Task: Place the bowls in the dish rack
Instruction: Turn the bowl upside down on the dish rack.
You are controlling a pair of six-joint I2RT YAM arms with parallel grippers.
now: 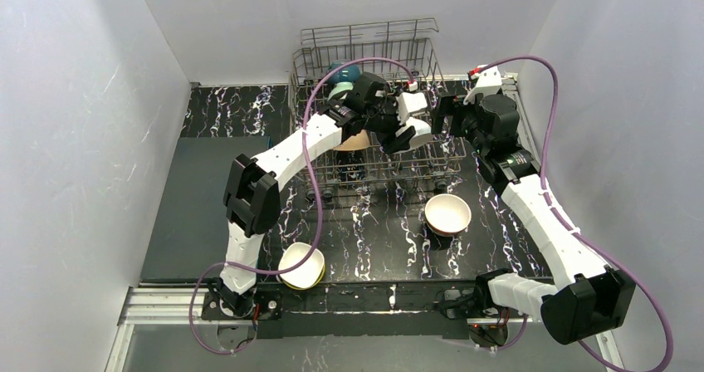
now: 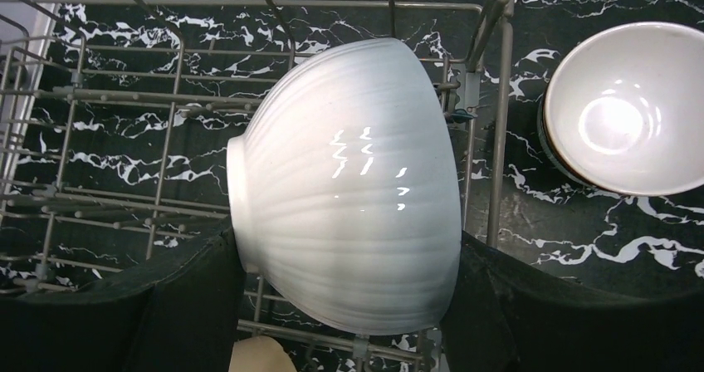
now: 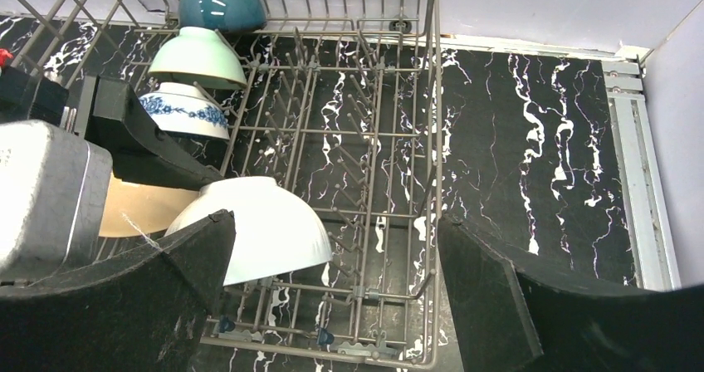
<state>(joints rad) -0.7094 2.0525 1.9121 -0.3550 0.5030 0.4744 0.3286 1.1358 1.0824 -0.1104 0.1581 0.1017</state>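
My left gripper (image 2: 344,264) is shut on a white ribbed bowl (image 2: 349,181), held on its side over the near right part of the dish rack (image 2: 100,98). The top view shows this gripper (image 1: 407,123) inside the rack (image 1: 365,56). In the right wrist view the rack (image 3: 374,139) holds a row of bowls along its left side: teal (image 3: 220,2), mint (image 3: 198,56), blue-patterned white (image 3: 184,110) and tan (image 3: 145,206). The held white bowl (image 3: 266,227) is nearest in that row. My right gripper (image 3: 336,239) is open and empty above the rack's right side.
A white bowl stacked on a dark one (image 1: 447,214) stands on the black marbled table in front of the rack, also in the left wrist view (image 2: 618,106). A stack with a yellow-green bowl (image 1: 301,266) sits by the left arm's base. A grey mat (image 1: 195,206) lies at left.
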